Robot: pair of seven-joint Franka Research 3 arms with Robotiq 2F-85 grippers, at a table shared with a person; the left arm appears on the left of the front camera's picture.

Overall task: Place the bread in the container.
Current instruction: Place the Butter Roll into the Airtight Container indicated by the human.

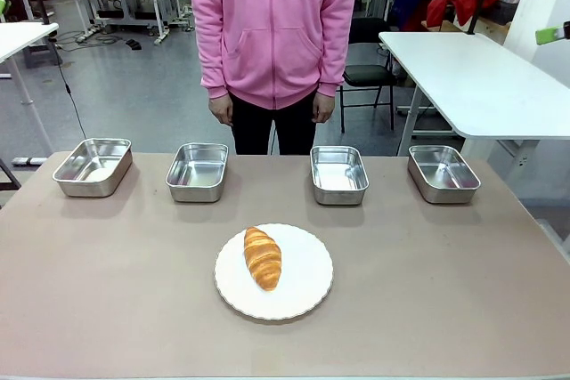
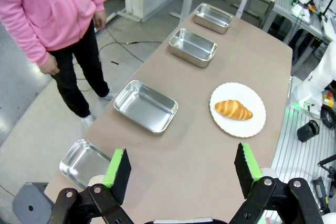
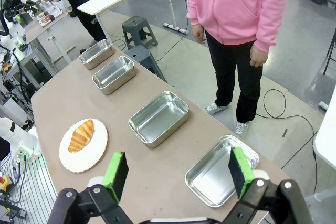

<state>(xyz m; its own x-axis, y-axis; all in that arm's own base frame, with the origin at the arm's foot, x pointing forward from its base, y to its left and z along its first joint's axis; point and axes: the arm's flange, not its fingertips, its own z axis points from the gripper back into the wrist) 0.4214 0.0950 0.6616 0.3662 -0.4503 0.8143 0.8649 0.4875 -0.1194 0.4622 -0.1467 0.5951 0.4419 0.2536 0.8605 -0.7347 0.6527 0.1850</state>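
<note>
Well, both arms hang high over the table (image 1: pixel 445 291): left gripper (image 2: pixel 181 153) spread wide w/ nothing between the pads, right gripper (image 3: pixel 178 156) same. Bread (image 1: pixel 263 258) lies on the white plate (image 1: pixel 303 295) mid-table, long axis approx 12-to-6. Far-left tray (image 1: pixel 89 186), mid-left tray (image 1: pixel 196 193), mid-right tray (image 1: pixel 339 197) and far-right tray (image 1: pixel 441 193) fan from 10 to 2 o'clock off the plate, well apart from it; the container must be one of them.

Biggest risk imo: all four look alike, so the bread could land in the wrong one. Crust looks flaky, so too hard a squeeze would crush it, and a pinch near a tapered end could let it slip or swing. A low approach might shove the plate. Person (image 1: pixel 272 24) stands at 12, hands down, near the tray row, so a far reach could crowd them.

Hard to tell: which tray is meant; glare hides the tray floors; in each wrist view a green pad cuts off part of the nearest tray
</note>
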